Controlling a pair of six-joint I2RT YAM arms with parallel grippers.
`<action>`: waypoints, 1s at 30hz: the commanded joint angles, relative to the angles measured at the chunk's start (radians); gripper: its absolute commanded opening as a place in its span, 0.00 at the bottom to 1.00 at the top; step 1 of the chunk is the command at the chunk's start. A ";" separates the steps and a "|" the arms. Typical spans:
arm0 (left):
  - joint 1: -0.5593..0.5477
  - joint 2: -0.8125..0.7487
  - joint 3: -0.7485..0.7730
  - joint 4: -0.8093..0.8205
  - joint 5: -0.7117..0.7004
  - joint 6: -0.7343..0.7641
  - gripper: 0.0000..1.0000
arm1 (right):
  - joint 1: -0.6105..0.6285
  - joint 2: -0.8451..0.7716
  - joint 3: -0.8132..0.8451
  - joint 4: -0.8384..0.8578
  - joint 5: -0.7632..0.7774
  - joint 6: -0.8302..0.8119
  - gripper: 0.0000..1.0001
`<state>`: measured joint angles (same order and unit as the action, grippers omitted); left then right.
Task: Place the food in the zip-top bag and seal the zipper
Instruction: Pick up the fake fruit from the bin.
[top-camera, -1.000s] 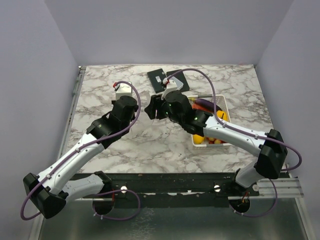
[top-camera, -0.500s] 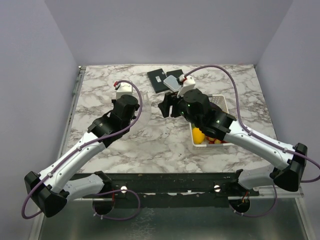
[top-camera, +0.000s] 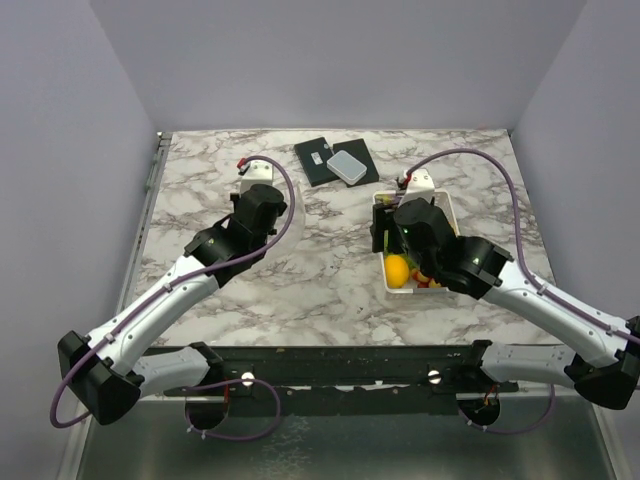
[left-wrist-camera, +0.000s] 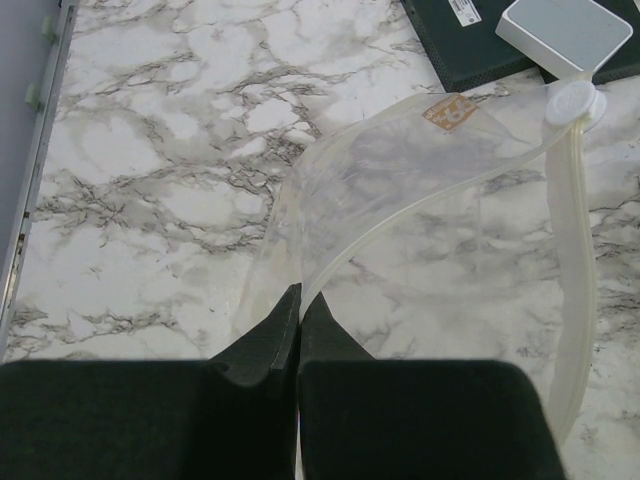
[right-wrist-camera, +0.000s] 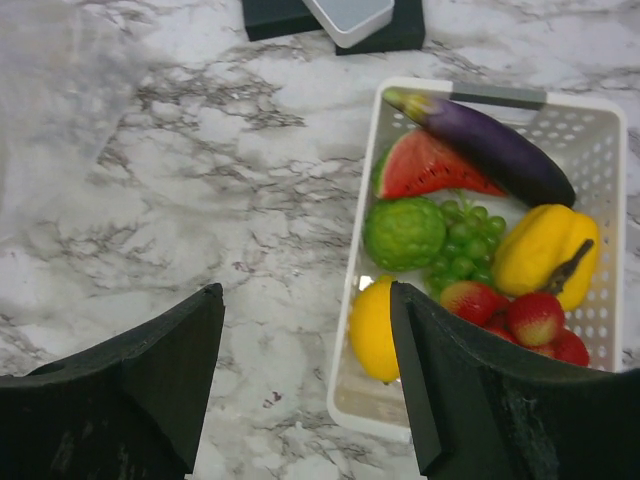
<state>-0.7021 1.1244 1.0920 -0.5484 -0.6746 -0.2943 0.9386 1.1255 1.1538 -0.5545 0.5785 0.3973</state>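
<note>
Left of the white basket, the zip-top bag hung above the marble table. One edge of it was pinched between the pressed-together fingers of the left gripper. The bag bore one small tan tag, its print too small to read. Its zipper ended in one white round piece.

In the basket lay one eggplant, one watermelon slice, one bunch of grapes, one lemon, several strawberries, one yellow pepper and one round green vegetable.

The right gripper hovered over the left edge of the basket, fingers spread, holding nothing. Beyond the basket lay two dark pads, one with an unreadable white label, and one grey box on top of them.
</note>
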 joint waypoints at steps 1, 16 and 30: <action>0.001 -0.020 -0.024 0.024 -0.010 0.016 0.00 | -0.033 -0.053 -0.039 -0.179 0.114 0.085 0.73; 0.001 -0.110 -0.131 0.079 0.035 0.028 0.00 | -0.360 -0.018 -0.150 -0.126 0.081 0.103 0.67; 0.001 -0.144 -0.147 0.097 0.085 0.025 0.00 | -0.581 0.147 -0.170 0.000 -0.103 0.076 0.59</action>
<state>-0.7021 1.0019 0.9539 -0.4717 -0.6209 -0.2752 0.3897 1.2304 0.9962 -0.6022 0.5472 0.4862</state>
